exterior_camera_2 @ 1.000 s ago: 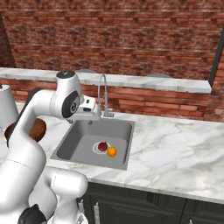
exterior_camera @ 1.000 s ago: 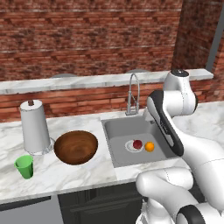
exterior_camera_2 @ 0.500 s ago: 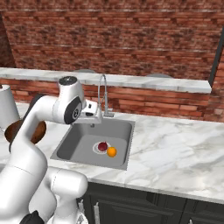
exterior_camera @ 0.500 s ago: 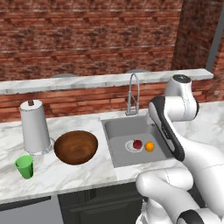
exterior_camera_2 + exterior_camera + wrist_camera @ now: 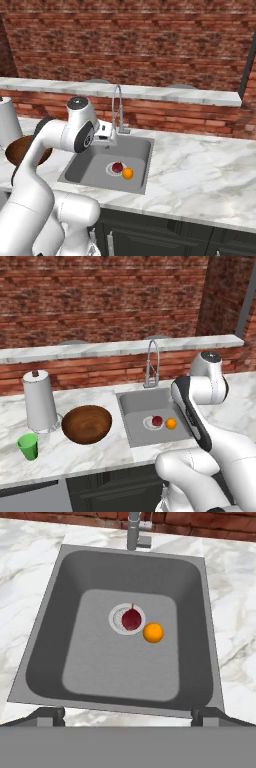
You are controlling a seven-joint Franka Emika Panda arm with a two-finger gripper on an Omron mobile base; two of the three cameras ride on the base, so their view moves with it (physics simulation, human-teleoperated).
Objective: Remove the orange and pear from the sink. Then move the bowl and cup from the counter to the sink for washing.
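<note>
Grey metal sink (image 5: pixel 45 637) lies straight below the gripper (image 5: pixel 128 714), whose arm has lowered since a second ago; its tips stand wide apart, holding nothing. Bowl (image 5: pixel 86 424) and cup (image 5: pixel 28 446) sit far left. Pear (image 5: pixel 131 619) on the drain lies close to the orange (image 5: pixel 153 633).

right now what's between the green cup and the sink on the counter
The wooden bowl sits between the cup and the sink in the left base view. The paper towel roll stands just behind that line.
</note>
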